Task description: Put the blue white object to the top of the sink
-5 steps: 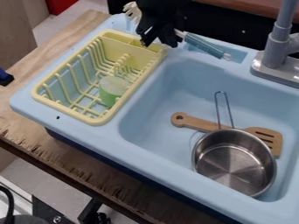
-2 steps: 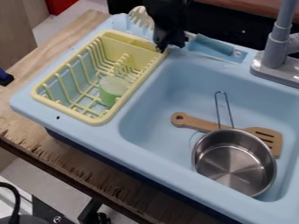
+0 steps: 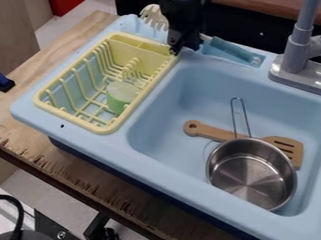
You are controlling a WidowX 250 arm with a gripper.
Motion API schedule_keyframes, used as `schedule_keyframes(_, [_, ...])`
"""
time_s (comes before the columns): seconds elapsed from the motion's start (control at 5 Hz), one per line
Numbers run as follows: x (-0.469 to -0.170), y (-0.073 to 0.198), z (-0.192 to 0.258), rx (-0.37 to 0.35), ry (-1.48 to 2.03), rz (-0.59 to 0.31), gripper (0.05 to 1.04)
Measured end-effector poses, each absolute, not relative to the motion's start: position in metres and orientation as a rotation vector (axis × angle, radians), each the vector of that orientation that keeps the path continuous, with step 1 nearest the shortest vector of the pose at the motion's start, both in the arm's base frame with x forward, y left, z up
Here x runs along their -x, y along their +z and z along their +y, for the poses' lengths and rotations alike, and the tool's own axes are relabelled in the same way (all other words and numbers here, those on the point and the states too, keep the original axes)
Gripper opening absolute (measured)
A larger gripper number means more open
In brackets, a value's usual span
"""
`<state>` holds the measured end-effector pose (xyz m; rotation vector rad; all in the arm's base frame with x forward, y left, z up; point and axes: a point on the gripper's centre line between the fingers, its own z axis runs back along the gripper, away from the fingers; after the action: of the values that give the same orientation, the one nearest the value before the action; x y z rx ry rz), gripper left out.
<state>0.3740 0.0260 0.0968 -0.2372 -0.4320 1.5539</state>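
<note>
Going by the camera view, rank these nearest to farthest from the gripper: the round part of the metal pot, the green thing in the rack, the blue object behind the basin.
1. Blue object, in the recess behind the basin
2. Green thing, in the yellow rack
3. Metal pot, inside the basin

The robot arm (image 3: 182,14) is black, a thick, dark upper mass whose surface details are hard to make out, and the gripper (image 3: 183,48) below is black too, slimmer and more angular, with an uneven, jagged lower outline and a tiny paler spot low on one side, too small to identify
</note>
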Motion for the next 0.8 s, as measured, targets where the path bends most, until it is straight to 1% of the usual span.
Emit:
schedule_keyframes(0.2, [-0.3776,0.0927,0.0227,0.187,1.522,-0.399,0.262])
schedule_keyframes(0.4, [-0.381,0.0936,0.0226,0.176,1.499,-0.388,0.526])
schedule_keyframes(0.6, [-0.3828,0.0948,0.021,0.187,1.503,-0.398,0.819])
schedule_keyframes(0.8, [-0.3812,0.096,0.0188,0.195,1.505,-0.383,0.995])
